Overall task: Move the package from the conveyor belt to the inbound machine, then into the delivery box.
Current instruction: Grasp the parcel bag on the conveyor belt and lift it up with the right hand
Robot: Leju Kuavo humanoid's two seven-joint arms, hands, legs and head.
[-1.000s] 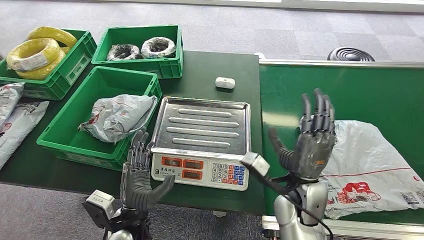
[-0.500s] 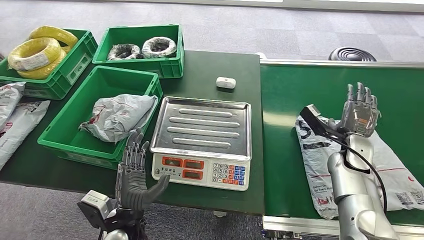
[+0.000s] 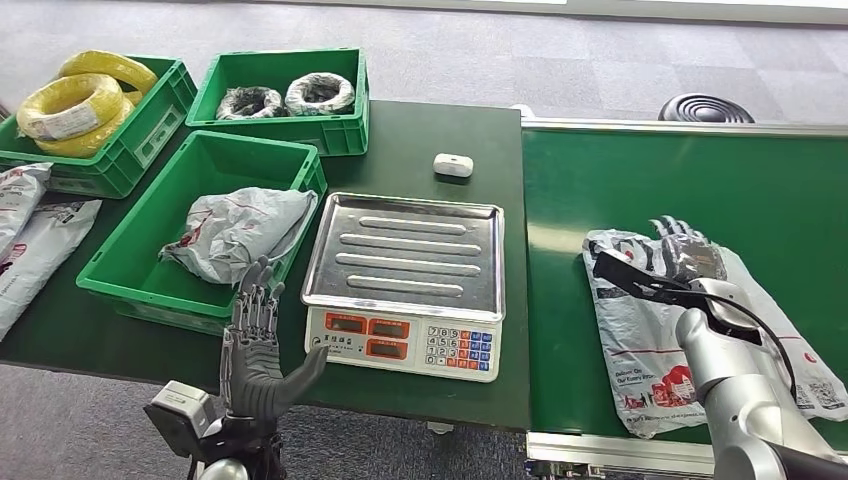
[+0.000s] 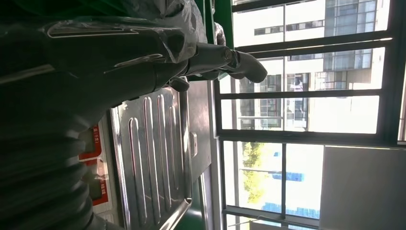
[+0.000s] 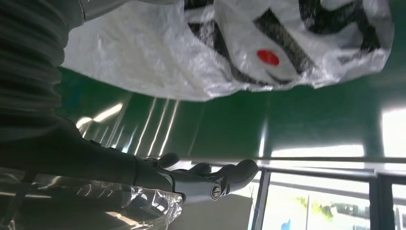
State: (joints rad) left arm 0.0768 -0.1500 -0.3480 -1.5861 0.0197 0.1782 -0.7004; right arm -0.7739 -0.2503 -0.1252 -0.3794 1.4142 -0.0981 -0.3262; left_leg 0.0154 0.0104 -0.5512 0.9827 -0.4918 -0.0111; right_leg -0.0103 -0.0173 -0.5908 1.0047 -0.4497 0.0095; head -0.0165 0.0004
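Observation:
A white and grey plastic package (image 3: pixel 650 340) lies on the green conveyor belt (image 3: pixel 640 180) at the right. My right hand (image 3: pixel 685 255) lies fingers-forward over its far end, fingers stretched out, gripping nothing. In the right wrist view the package (image 5: pixel 191 52) sits close by the thumb (image 5: pixel 210 179) over the belt (image 5: pixel 287 124). The scale (image 3: pixel 405 255) with its steel tray stands in the middle. The green delivery box (image 3: pixel 150 230) left of it holds another grey package (image 3: pixel 240 230). My left hand (image 3: pixel 255 350) stands upright and open at the table's front edge, before the scale's left corner.
Two green bins at the back hold yellow cable coils (image 3: pixel 75 105) and black and white coils (image 3: pixel 285 95). A small white device (image 3: pixel 452 165) lies behind the scale. More packages (image 3: pixel 30 240) lie at the left edge. A black round object (image 3: pixel 700 108) stands beyond the belt.
My right hand came down from an upright raised pose and moved right and forward onto the package. My left hand moved slightly left.

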